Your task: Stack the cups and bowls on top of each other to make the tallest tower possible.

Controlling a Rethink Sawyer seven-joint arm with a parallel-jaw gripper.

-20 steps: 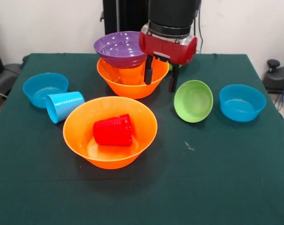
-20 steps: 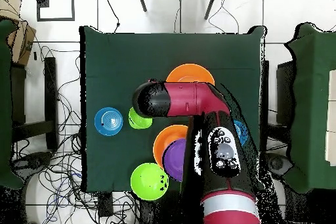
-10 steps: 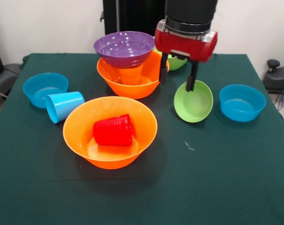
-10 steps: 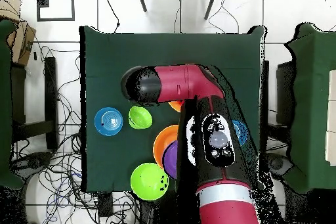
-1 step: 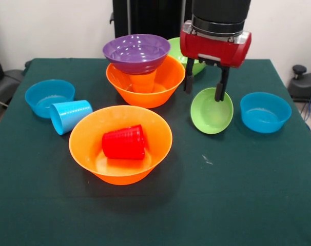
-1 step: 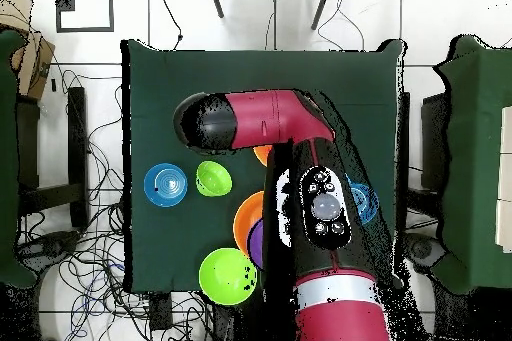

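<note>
Hiding the red cup (image 5: 123, 142) overhead: the arm (image 6: 290, 157).

The table (image 5: 258, 205) wears a plain dark green cloth. On it sit two glossy orange bowls (image 5: 120, 144) (image 5: 145, 84), a purple bowl (image 5: 137, 52), two green bowls (image 5: 212, 110) (image 5: 182, 51) and two blue bowls (image 5: 265, 111) (image 5: 49, 97). The cups are red (image 5: 124, 142), orange (image 5: 143, 82) and light blue (image 5: 70, 116). The claw (image 5: 204, 88) has black fingers (image 5: 220, 87) under a red housing.

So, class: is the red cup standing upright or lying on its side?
On its side. The red cup lies lengthwise inside the near orange bowl, its ribbed wall facing up.
</note>
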